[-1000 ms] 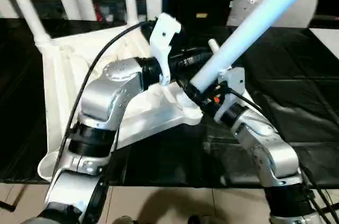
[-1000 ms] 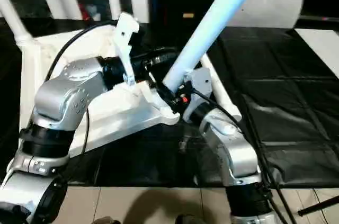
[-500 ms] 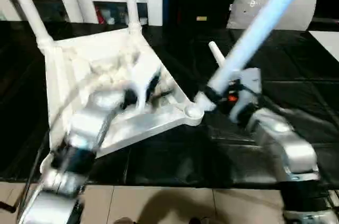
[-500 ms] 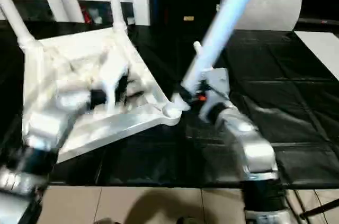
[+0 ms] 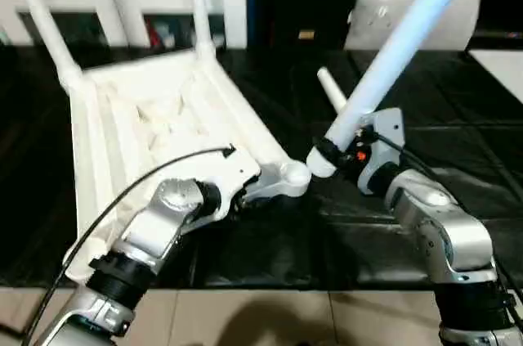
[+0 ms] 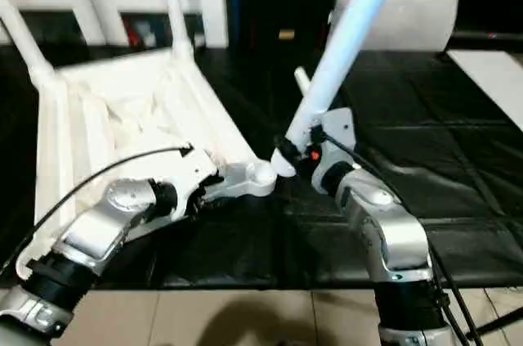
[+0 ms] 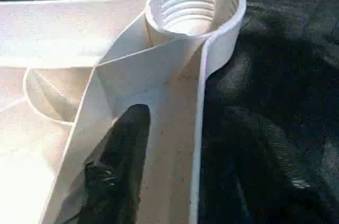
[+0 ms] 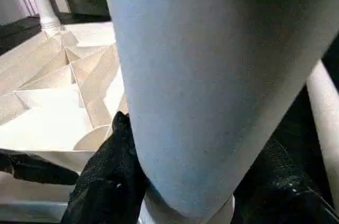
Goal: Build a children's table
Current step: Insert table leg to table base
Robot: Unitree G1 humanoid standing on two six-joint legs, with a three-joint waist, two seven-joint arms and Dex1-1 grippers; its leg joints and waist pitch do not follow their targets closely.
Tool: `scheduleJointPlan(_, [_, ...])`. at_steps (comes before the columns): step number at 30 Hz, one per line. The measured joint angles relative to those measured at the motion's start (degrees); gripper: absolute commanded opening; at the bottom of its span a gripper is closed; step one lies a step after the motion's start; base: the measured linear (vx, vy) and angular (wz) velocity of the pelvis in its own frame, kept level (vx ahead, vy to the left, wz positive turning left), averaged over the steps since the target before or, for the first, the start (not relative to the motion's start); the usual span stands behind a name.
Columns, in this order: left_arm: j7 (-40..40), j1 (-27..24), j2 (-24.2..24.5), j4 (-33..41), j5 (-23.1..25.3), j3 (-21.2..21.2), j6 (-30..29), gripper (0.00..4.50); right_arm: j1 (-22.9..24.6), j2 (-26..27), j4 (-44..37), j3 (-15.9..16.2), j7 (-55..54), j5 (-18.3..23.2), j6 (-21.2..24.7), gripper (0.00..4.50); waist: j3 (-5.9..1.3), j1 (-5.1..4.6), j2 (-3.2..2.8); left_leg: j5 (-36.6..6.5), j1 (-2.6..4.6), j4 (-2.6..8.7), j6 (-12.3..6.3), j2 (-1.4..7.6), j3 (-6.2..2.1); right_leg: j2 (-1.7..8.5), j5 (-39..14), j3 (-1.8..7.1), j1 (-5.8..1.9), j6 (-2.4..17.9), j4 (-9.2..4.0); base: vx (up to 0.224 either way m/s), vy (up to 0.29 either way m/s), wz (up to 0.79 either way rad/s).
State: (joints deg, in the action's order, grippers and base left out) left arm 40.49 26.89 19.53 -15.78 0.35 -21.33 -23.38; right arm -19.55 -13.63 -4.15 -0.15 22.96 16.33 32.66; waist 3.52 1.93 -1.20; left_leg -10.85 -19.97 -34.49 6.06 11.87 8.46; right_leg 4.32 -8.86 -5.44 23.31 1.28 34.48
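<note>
Upturned on the black surface [image 5: 458, 158]: the table top [image 5: 139, 129], ribbed underside showing, two legs [image 5: 41, 23] already standing in its far corners. Third leg [image 5: 392, 56] clamped in the right end effector [image 5: 331, 150], foot poised just beside the empty threaded corner socket [image 7: 193, 7], not yet entered. Left end effector [image 5: 237, 199] part-open astride the top's rim near that socket, apparently bracing. Fourth leg [image 5: 331, 88] lying beyond, unfitted. Roughly halfway.

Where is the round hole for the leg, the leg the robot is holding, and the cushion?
corner socket [image 7: 193, 7]: left wrist view, its threaded inside.
held leg [image 5: 400, 43]: left eye view, middle of the tube.
cushion [image 5: 372, 11]: left eye view, its front face.
</note>
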Motion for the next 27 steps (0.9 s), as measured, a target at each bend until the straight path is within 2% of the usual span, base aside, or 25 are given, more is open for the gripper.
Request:
scheduleJointPlan(2, [-0.5, 0.0, 0.0, -0.4, -0.1, 0.2, 0.2, 2.13, 0.2, -0.1, -0.1, 0.0, 0.0, 0.0, 0.4, 1.88, -0.08, -0.35, -0.10, 0.0, -0.02, 0.00, 0.00, 0.00, -0.06, 0.00, 0.0, -0.12, -0.12, -0.1, -0.32, 0.000, 0.000, 0.00])
scheduleJointPlan(5, [-0.5, 0.1, -1.0, -1.5, -0.7, 1.3, 1.4, 2.00, 1.1, -0.2, -0.2, 0.0, 0.0, 0.0, 0.7, 1.88, -0.09, -0.40, -0.12, 0.0, -0.07, -0.05, -0.01, -0.01, -0.09, 0.02, 0.0, -0.22, -0.20, -0.1, -0.75, 0.000, 0.000, 0.00])
scheduleJointPlan(8, [0.5, 0.8, -2.1, -3.0, -1.8, 2.6, 1.5, 1.67, 1.5, -0.2, -0.2, 0.1, 0.0, 0.0, 1.0, 1.88, -0.10, -0.36, -0.14, 0.2, -0.12, 0.01, -0.34, -0.01, -0.11, 0.02, 0.1, -0.31, -0.24, -0.2, -1.46, 0.000, 0.000, 0.00])
scheduleJointPlan(10, [0.7, 0.9, -2.9, -3.2, -3.0, 3.4, 0.3, 1.63, 1.5, -0.2, -0.2, 0.4, 0.0, 0.0, 1.0, 1.88, -0.12, -0.36, -0.11, 0.2, -0.13, -0.01, -0.42, -0.03, -0.07, 0.16, 0.1, -0.12, -0.26, -0.2, -1.47, 0.000, 0.000, 0.00])
scheduleJointPlan(11, [0.9, 1.1, -3.1, -3.2, -3.4, 3.7, -0.6, 1.39, 1.5, -0.2, -0.3, 0.7, 0.1, 0.0, 1.1, 1.88, -0.12, -0.35, -0.11, 0.2, -0.13, -0.01, -0.45, -0.08, -0.03, 0.20, 0.1, -0.05, -0.26, -0.2, -1.47, 0.000, 0.000, 0.00])
scheduleJointPlan(15, [2.3, 1.8, -3.4, -3.3, -4.4, 3.7, -2.9, 1.19, 1.5, -0.2, -0.4, 0.8, 0.2, 0.0, 1.7, 1.88, -0.12, -0.15, -0.12, 0.1, -0.12, 0.05, -0.50, -0.08, 0.00, 0.22, 0.2, -0.03, -0.26, -0.3, -1.42, 0.000, 0.000, 0.00])
scheduleJointPlan(18, [3.0, 2.4, -3.1, -4.2, -3.5, 3.2, -2.2, 0.82, 1.6, -0.6, -0.4, 0.9, 0.8, 0.0, 2.0, 1.88, -0.14, 0.02, -0.15, 0.1, -0.11, 0.22, -0.49, -0.06, -0.01, 0.20, 0.3, -0.05, -0.29, -0.3, -1.35, 0.000, 0.000, 0.00])
scheduleJointPlan(21, [3.7, 2.7, -2.6, -4.7, -2.5, 2.3, -1.2, 0.71, 1.7, -0.6, -0.5, 1.3, 1.0, 0.0, 2.2, 1.88, -0.15, -0.03, -0.16, 0.1, -0.11, 0.33, -0.49, -0.05, 0.00, 0.18, 0.3, -0.09, -0.41, -0.3, -1.35, 0.000, 0.000, 0.00])
scheduleJointPlan(23, [3.7, 2.8, -2.6, -4.8, -2.4, 2.3, -1.2, 0.42, 1.7, -0.7, -0.5, 1.4, 1.1, 0.0, 2.2, 1.88, -0.15, -0.03, -0.17, 0.1, -0.11, 0.33, -0.49, -0.04, 0.00, 0.18, 0.3, -0.10, -0.41, -0.3, -1.35, 0.000, 0.000, 0.00])
scheduleJointPlan(27, [5.3, 3.3, -1.4, -4.8, -1.9, 0.9, -0.6, 0.23, 1.7, -1.5, -1.0, 3.0, 2.3, 0.0, 3.3, 1.88, -0.17, -0.13, -0.13, 0.1, -0.12, 0.33, -0.49, -0.04, 0.00, 0.18, 0.3, -0.09, -0.41, -0.3, -1.37, 0.000, 0.000, 0.00])
